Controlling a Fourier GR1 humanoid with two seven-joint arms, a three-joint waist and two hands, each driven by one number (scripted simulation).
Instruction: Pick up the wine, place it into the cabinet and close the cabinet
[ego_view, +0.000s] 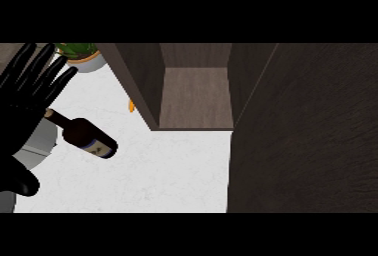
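Observation:
A dark wine bottle (87, 136) with a blue label lies on the white counter (162, 170), its neck pointing up-left toward my left hand. My left hand (29, 85) shows at the left edge, fingers straight and spread upward, just above and beside the bottle's neck and not around it. The dark wooden cabinet (196, 97) stands open at the top centre, its inner shelf bare. Its open door (310, 135) fills the right side of the view. My right hand does not show.
A potted green plant (80, 54) stands at the back left near the cabinet's left wall. A small orange thing (131, 105) peeks out beside that wall. White counter stretches between the bottle and the cabinet door.

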